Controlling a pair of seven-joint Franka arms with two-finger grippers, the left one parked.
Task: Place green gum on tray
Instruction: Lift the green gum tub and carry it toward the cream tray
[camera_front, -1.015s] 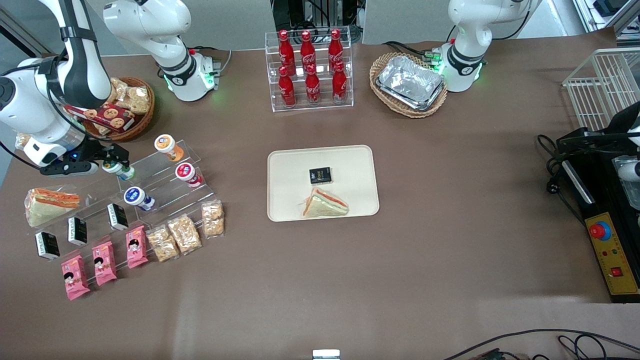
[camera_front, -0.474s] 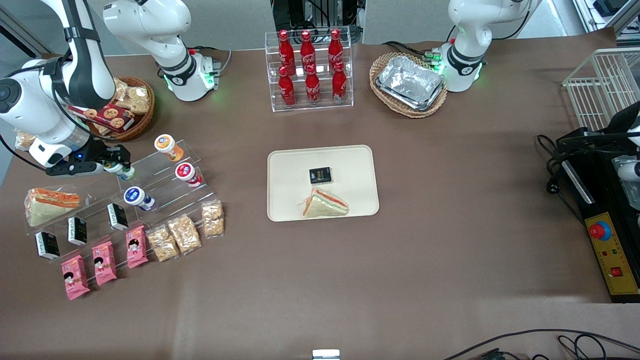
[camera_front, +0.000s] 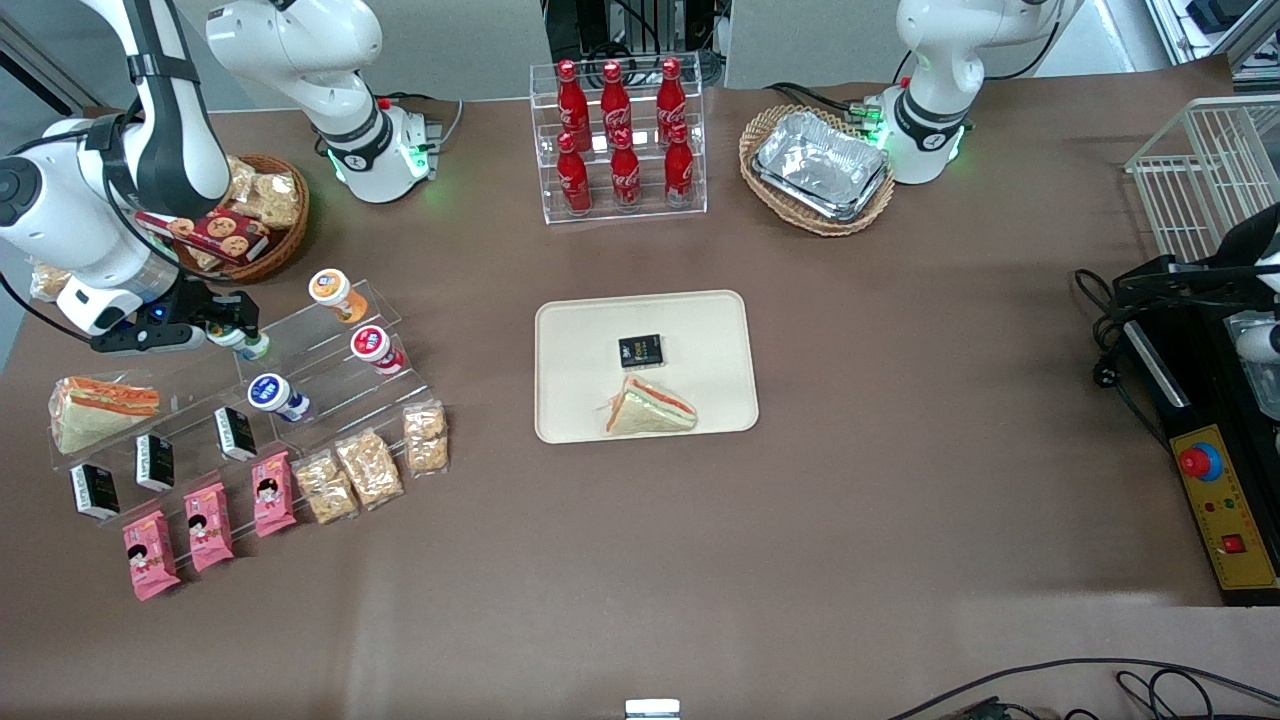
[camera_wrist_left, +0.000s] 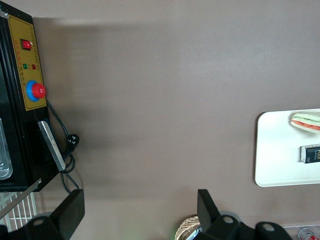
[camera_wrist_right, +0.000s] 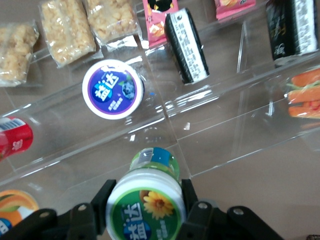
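The green gum (camera_front: 247, 343) is a small white bottle with a green-and-white lid, held just over the upper steps of the clear acrylic stand (camera_front: 330, 352) toward the working arm's end of the table. My right gripper (camera_front: 232, 328) is shut on it. In the right wrist view the lid of the green gum (camera_wrist_right: 145, 206) fills the gap of the gripper (camera_wrist_right: 145, 200), with one black finger (camera_wrist_right: 102, 199) pressed on each side. The cream tray (camera_front: 712, 322) lies mid-table, well apart from the gripper, holding a sandwich (camera_front: 650, 408) and a black packet (camera_front: 640, 350). The tray also shows in the left wrist view (camera_wrist_left: 272, 150).
On the stand lie an orange-lidded bottle (camera_front: 329, 287), a red-lidded one (camera_front: 370, 343) and a blue-lidded one (camera_front: 268, 391). Snack packs and black packets lie nearer the camera. A snack basket (camera_front: 262, 215), a cola rack (camera_front: 620, 140) and a basket of foil trays (camera_front: 818, 165) stand farther away.
The gripper, shut on the green gum, has stayed almost where it was. Everything else is unchanged.
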